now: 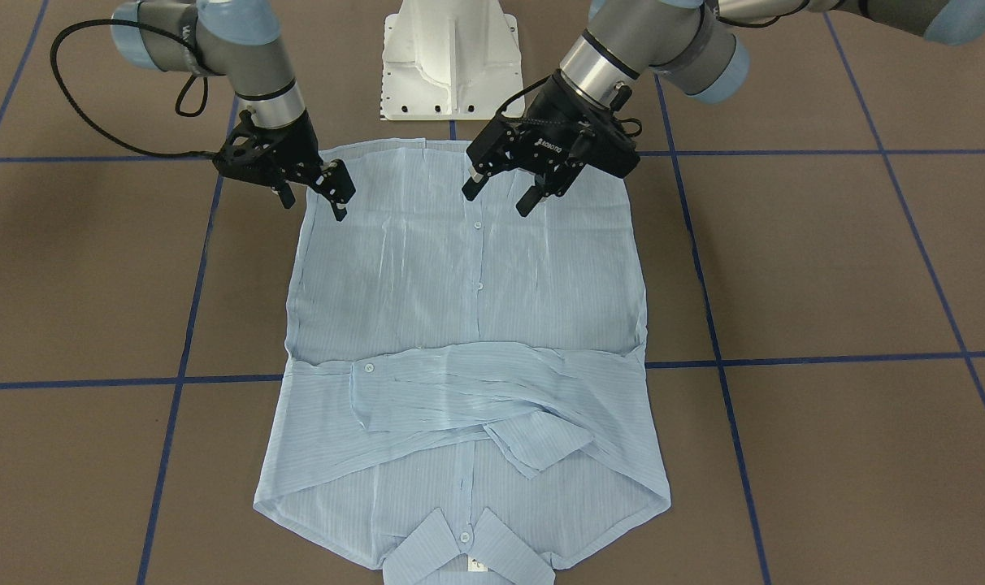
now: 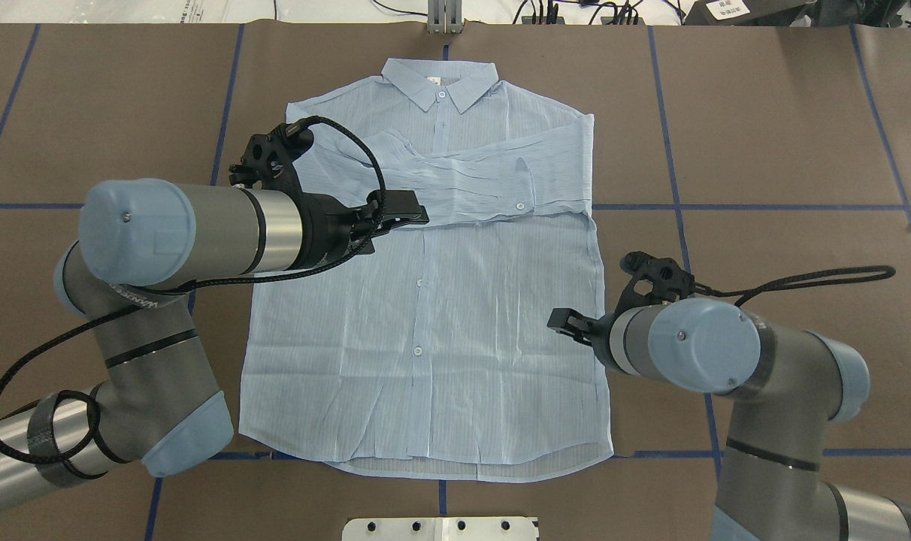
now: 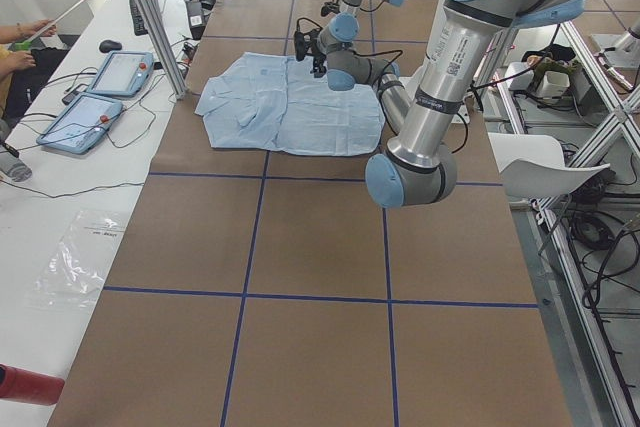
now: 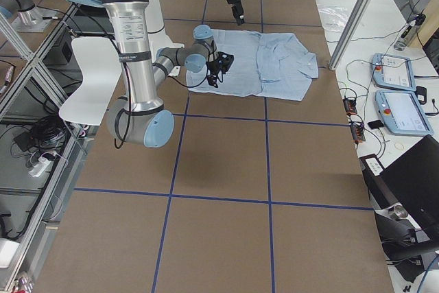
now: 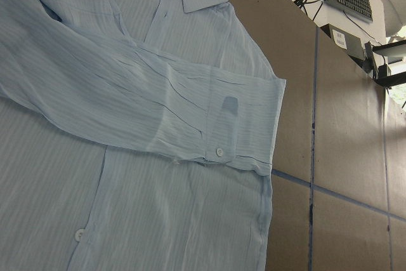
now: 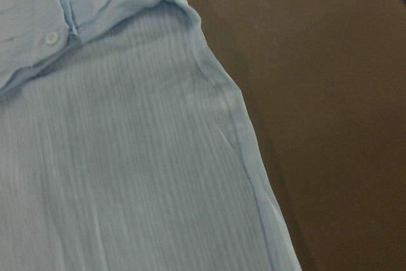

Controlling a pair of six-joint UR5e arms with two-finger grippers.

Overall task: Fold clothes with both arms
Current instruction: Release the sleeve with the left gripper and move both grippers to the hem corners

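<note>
The light blue striped shirt lies flat on the brown table, buttons up, with its collar on the side away from the robot. Both sleeves are folded across the chest. My left gripper hovers open and holds nothing, over the shirt's body just below the folded sleeves. At the shirt's side edge near the hem, my right gripper is open and holds nothing. The left wrist view shows a sleeve cuff. The right wrist view shows the shirt's side seam. Neither wrist view shows any fingers.
The white pedestal base stands just behind the shirt's hem. Blue tape lines grid the brown table. A side bench holds two tablets, cables and a plastic bag. A white panel is part of the robot's stand.
</note>
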